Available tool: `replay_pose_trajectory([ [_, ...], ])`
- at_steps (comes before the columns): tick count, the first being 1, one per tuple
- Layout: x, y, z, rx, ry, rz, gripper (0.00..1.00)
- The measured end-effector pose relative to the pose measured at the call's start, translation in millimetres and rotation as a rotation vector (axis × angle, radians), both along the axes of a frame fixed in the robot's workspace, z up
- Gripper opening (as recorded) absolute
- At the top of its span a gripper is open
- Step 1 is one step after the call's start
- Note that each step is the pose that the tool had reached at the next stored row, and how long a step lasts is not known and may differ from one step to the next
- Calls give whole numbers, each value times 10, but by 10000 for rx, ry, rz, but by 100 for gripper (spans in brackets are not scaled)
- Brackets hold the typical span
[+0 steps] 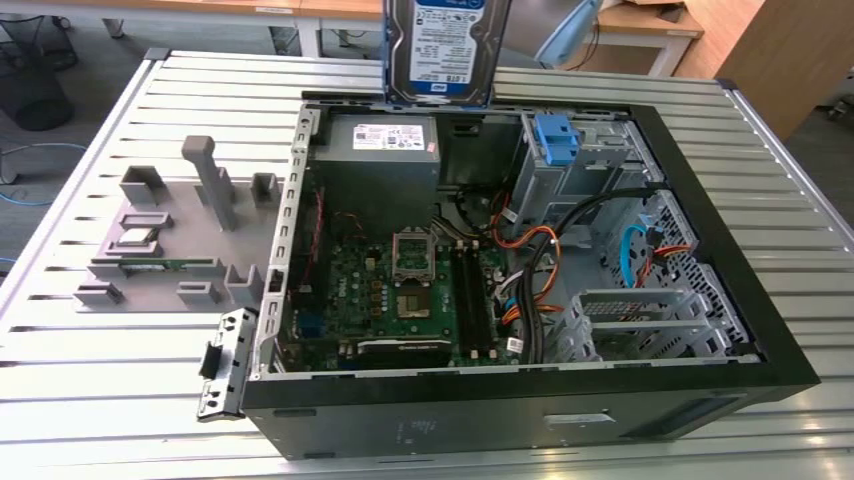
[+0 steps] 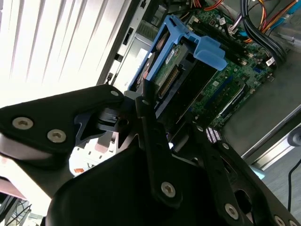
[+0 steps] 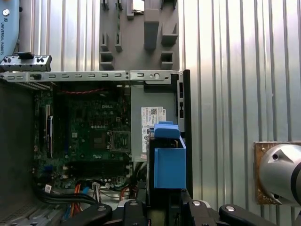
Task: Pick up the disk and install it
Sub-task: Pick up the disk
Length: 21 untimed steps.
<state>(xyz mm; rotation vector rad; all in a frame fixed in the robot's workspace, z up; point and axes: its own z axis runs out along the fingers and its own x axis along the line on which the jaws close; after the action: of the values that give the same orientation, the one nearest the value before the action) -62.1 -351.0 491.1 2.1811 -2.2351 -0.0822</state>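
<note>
The disk (image 1: 445, 45) hangs at the upper middle of the exterior view, clear of the open computer case (image 1: 747, 330) and just above its far rim; its white-and-blue label faces the camera and its top edge runs out of the frame. In the second wrist view the gripper (image 2: 136, 106) is closed narrow on one end of the disk (image 2: 174, 70), its black fingers (image 2: 94, 110) pressing against the blue rails; so the arm carries the disk and nothing else. The first wrist view looks along the disk (image 3: 167, 160) from the gripper (image 3: 160, 209); the blue rail end juts straight out from between the jaws, over the case wall beside the grey power supply (image 3: 153, 117).

The relation that matters: the disk's long axis runs on from the gripper, pointing down toward the case, roughly upright in the exterior view; the drive cage (image 1: 587, 175), with a bare blue bracket (image 1: 554, 135) at its top, lies lower in the frame and toward the exterior view's right of the disk, well apart from it. The power supply (image 1: 380, 150) sits almost directly under the disk; the motherboard (image 1: 400, 290) lies lower again. A grey fixture tray (image 1: 174, 230) rests on the slatted table (image 1: 107, 380) at the exterior view's left. As judged, the pickup is done and the install is not.
</note>
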Motion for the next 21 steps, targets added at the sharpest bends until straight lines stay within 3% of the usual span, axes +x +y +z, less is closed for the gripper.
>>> replay_pose_trajectory([
  [21,348,0,0,1,1,0,35],
])
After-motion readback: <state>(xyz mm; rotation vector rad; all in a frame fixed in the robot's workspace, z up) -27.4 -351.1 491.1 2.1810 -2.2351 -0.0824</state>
